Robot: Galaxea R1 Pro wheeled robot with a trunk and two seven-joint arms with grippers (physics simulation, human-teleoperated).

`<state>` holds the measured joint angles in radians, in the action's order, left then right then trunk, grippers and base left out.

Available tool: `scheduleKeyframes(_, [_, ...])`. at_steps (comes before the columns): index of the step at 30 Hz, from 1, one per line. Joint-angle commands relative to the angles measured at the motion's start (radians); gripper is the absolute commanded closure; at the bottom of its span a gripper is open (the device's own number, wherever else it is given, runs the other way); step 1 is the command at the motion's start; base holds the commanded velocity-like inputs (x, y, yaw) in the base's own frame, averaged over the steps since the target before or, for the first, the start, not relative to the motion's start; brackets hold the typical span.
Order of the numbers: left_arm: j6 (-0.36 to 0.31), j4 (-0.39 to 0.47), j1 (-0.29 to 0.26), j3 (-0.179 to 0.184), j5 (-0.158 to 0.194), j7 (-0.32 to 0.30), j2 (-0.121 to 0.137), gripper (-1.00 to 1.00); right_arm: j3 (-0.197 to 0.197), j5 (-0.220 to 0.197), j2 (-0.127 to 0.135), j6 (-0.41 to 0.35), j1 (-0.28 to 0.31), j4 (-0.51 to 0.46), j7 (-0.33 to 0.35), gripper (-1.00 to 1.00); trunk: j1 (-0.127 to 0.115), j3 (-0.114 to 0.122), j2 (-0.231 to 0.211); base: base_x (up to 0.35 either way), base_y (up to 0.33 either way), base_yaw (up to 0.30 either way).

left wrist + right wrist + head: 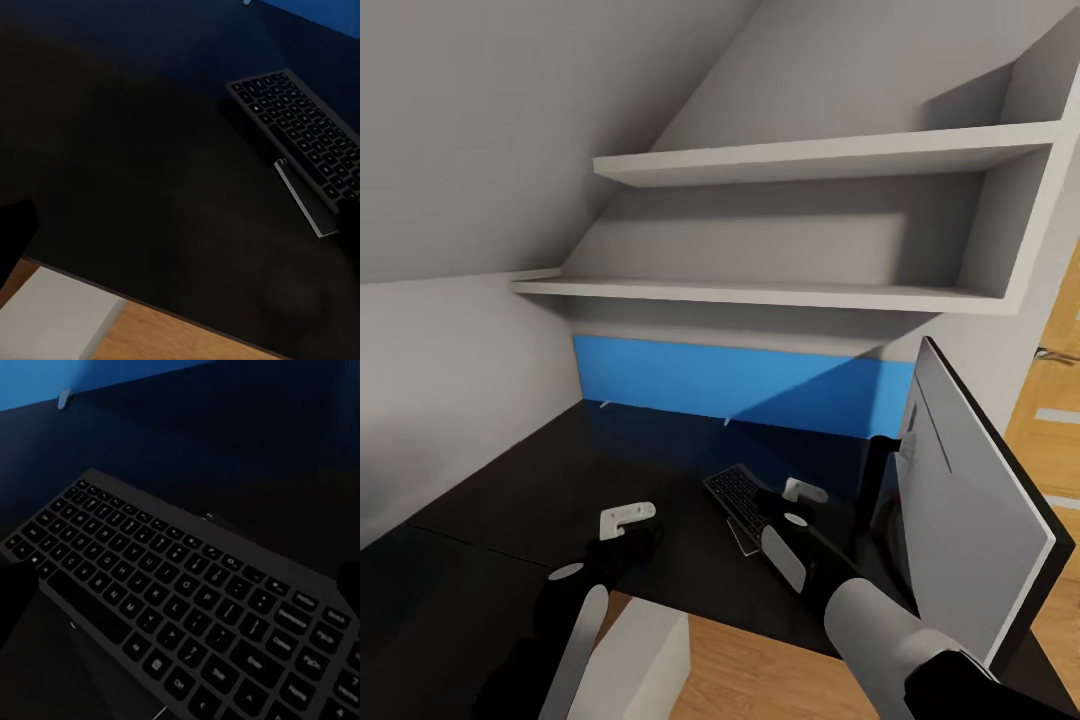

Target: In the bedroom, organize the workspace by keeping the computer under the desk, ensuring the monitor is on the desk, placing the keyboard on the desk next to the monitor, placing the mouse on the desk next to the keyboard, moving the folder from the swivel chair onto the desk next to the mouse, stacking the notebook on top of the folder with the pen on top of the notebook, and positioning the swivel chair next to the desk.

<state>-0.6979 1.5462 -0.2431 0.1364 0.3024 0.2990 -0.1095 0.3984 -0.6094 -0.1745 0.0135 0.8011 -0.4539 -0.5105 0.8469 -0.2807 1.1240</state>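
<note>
Black desk (560, 480) holds keyboard (738, 493) beside monitor (970, 520).

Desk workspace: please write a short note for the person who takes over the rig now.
Left gripper: above the bare desk top, holding nothing; whether the fingers are open is not clear.
Right gripper: directly over the keyboard; I cannot tell whether it grips it.
Desk: the keyboard lies on the black top beside the monitor, which stands at the desk's right end with its grey back toward the head camera.
A light grey box, probably the computer, is at the desk's near edge on the floor.
Done: monitor and keyboard on the desk.
Left: mouse, folder, notebook, pen, swivel chair.
</note>
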Motion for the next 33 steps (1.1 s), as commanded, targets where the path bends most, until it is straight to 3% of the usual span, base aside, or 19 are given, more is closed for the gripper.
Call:
scheduleKeyframes(1, [-0.003,0.001,-0.001,0.001,0.011,0.009,0.0,-1.0,0.005,-0.006,0.0,0.001,0.001,0.0,-0.006,-1.0,0.0,-0.001,0.001,0.0,0.0,-0.004])
scheduleKeyframes(16, [-0.002,0.001,-0.001,0.001,0.011,0.009,0.001,-1.0,0.005,-0.006,0.0,0.002,0.001,0.0,-0.007,-1.0,0.0,-0.001,0.001,0.0,0.0,-0.017])
scheduleKeyframes(26, [-0.002,0.0,-0.001,0.001,0.011,0.009,0.001,-1.0,0.005,-0.006,0.0,0.002,0.001,0.001,-0.005,-1.0,0.0,-0.001,0.001,0.0,0.009,-0.207])
scheduleKeyframes(33, [-0.002,0.0,-0.001,0.002,0.011,0.009,0.001,-1.0,0.004,-0.006,0.0,0.001,0.001,0.001,-0.004,-1.0,0.0,-0.001,0.001,0.003,0.193,-0.256])
